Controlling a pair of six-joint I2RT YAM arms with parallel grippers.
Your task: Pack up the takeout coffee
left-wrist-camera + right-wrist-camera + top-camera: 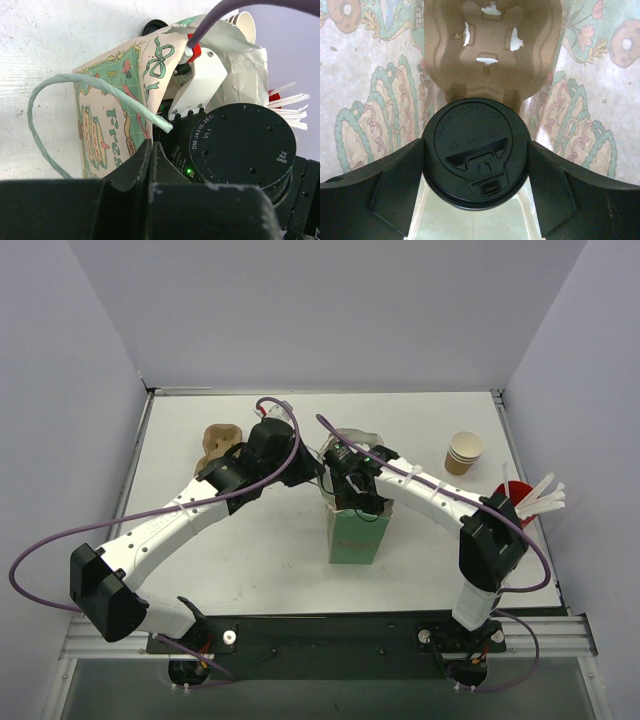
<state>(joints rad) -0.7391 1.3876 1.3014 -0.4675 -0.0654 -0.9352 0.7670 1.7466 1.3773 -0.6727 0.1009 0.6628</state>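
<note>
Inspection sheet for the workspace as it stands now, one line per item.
Surface: white table, scuffed.
Job's things: takeout coffee, lid on, inside the paper bag, over a pulp carrier.
Clutter: second pulp carrier; paper cup stack; red holder with white sticks.
Grippers: left gripper shut on the bag's rim; right gripper, fingers on the coffee's lid.
Cables: purple cables loop along both arms.
Surroundings: plain walls; nothing else seen.

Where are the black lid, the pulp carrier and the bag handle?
black lid (476, 150): right wrist view, top centre.
pulp carrier (490, 37): right wrist view, between its holes.
bag handle (140, 111): left wrist view, near its end.
</note>
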